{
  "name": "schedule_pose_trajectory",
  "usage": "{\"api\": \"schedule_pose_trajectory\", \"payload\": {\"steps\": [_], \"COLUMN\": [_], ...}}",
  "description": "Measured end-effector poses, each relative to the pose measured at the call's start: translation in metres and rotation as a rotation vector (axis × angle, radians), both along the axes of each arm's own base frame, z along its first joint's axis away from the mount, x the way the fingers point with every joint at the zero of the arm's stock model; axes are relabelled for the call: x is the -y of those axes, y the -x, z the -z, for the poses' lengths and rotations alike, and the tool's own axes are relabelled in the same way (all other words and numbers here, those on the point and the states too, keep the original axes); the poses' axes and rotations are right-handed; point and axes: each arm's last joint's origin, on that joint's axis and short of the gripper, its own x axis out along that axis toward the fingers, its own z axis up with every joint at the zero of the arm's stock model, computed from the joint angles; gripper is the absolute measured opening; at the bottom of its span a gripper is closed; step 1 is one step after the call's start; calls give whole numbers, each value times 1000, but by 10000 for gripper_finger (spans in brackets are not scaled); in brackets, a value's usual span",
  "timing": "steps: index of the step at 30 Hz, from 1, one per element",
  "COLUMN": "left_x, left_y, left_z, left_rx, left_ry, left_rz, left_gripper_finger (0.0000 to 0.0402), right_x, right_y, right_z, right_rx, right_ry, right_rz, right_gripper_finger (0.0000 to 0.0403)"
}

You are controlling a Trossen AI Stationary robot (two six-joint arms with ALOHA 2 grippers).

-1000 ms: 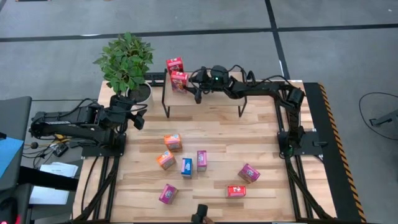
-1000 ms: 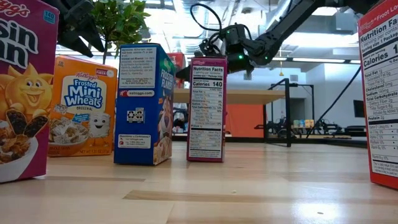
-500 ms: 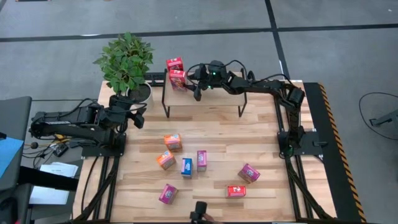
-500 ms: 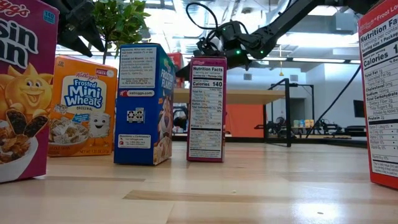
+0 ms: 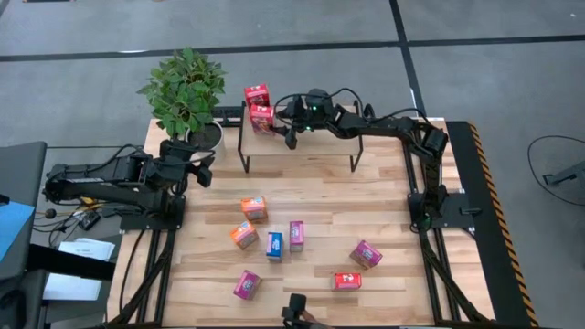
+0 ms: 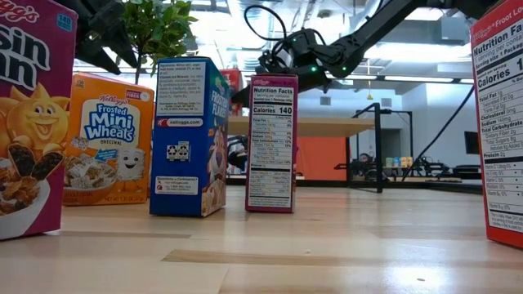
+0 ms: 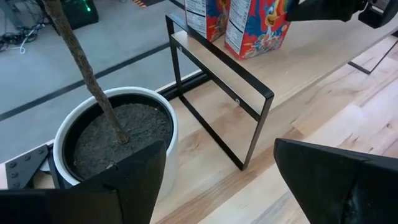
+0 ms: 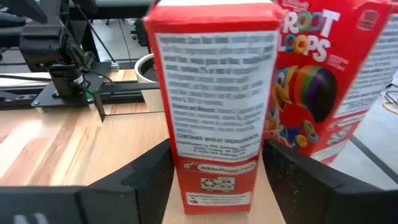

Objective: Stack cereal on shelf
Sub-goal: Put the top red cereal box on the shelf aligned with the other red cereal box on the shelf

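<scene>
Base of red cereal box (image 8: 214,106) visible between right wrist's jaws

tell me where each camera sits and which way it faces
High: overhead, straight down on the table, both arms showing.
Low: at tabletop height, level past the blue cereal box; arms overhead.
Left wrist: past its open left gripper at the plant pot and shelf.
Right wrist: right gripper around a red cereal box.
Both wrist views share the red boxes.

two cereal boxes (image 5: 260,105) stand on the shelf's (image 5: 320,146) left end, seven more (image 5: 291,235) on the table (image 5: 384,201) before it.
</scene>
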Motion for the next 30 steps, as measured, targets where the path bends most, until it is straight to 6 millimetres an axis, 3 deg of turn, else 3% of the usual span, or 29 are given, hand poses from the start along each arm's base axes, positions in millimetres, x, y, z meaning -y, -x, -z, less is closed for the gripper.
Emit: {"api": "schedule_pose_trajectory", "payload": {"steps": [6,18,23,30], "left_x": [0,0,0,0], "left_y": [0,0,0,0], "left_z": [0,0,0,0], "left_rx": [10,10,14,27], "left_ry": [8,8,7,4], "left_rz": [-6,-6,-12,-35], "left_gripper_finger": [290,290,290,290], "right_x": [3,1,0,1], "right_y": [3,31,44,32], "right_z": [-1,-42,-51,-28], "right_rx": [-9,-47,-92,-141], "right_ry": [-3,2,-27,-44], "right_rz": [20,47,57,43], "right_gripper_finger": [306,310,281,205]}}
